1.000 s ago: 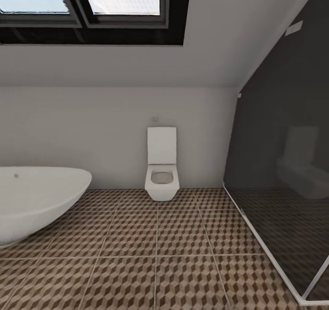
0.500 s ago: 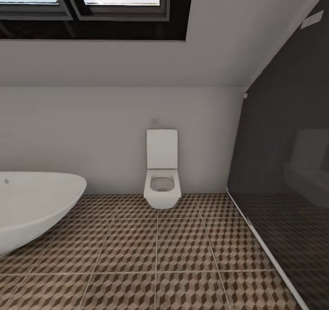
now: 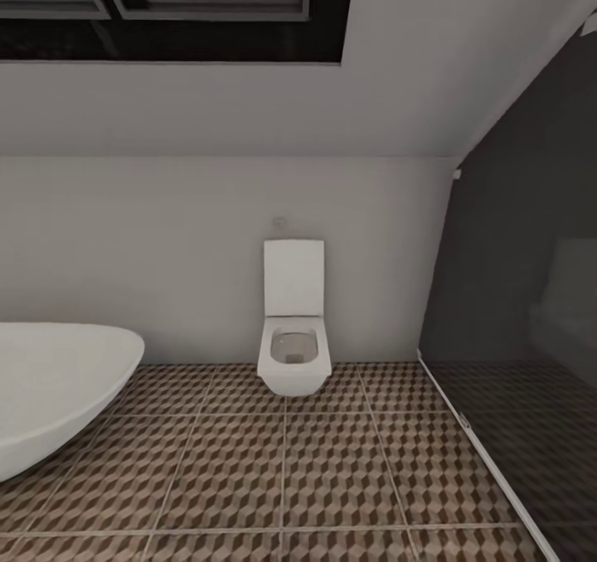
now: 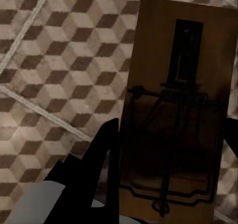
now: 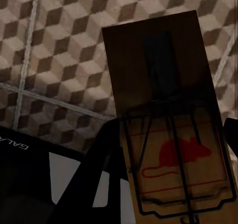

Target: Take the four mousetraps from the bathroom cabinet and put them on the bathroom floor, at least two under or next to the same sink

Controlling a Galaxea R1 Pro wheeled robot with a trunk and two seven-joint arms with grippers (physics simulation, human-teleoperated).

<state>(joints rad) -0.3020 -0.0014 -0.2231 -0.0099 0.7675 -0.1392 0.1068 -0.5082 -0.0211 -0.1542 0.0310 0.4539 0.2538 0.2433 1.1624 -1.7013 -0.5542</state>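
Head camera: toilet [image 3: 293, 355] on the bathroom floor [image 3: 332, 471]. Wrists: my left fingers [image 4: 101, 149] clamp one mousetrap [image 4: 173, 115], right fingers [image 5: 99, 159] clamp the red-printed mousetrap [image 5: 168, 115], above tiles.

Floor [image 3: 332, 462]: brown/beige cube tiles, pale grout. Toilet [image 3: 293, 330], tub [image 3: 50, 388] white. Mousetrap [image 5: 168, 135]: brown wood w/ red mouse print.

This is a home bathroom under a sloping white ceiling: a white wall-hung toilet [image 3: 293, 342] with its lid raised, a white oval freestanding bathtub [image 3: 58, 392], a dark glass shower screen [image 3: 531, 313], a black-framed skylight window [image 3: 178, 11], and the brown-and-beige cube-patterned tiled floor [image 3: 332, 471].
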